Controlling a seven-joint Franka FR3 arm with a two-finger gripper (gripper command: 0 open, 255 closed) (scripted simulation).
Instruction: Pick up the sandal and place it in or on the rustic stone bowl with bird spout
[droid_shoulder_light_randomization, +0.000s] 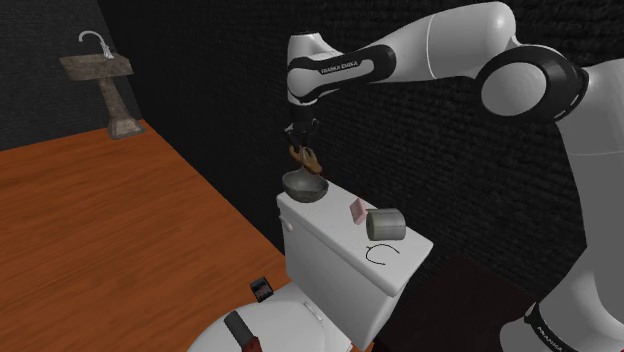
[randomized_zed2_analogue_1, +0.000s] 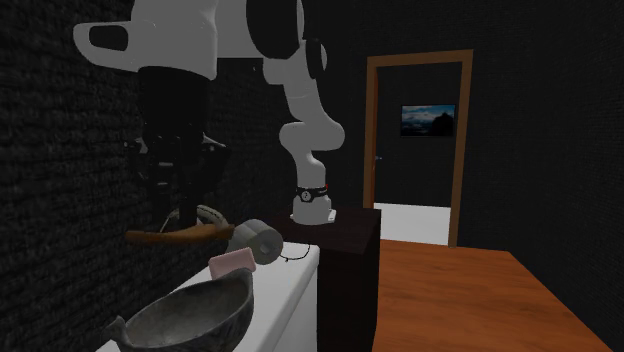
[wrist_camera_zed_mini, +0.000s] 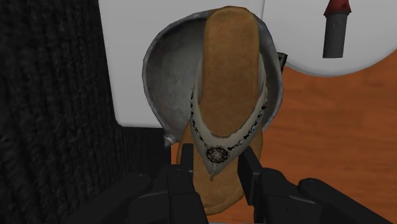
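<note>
The gripper is closed to a narrow gap on the sandal, both fingers pressing the edges of the tan sole at the end where the pale patterned straps meet at a small medallion. The sandal is held roughly level, sole side down, in the air above the grey stone bowl and apart from it; its free end reaches over the bowl's far rim. The bowl stands on the white toilet tank lid, close to the lid's end edge, with a pink block and a grey cylinder further along the lid. Hazard: the sandal looks about as long as the bowl is wide, so a release from this height may leave it bridging the rim, and it could then tip and slide onto the lid or the wooden floor. Hazard: descending too far could press the sole against the rim and push the bowl toward the lid's edge.
</note>
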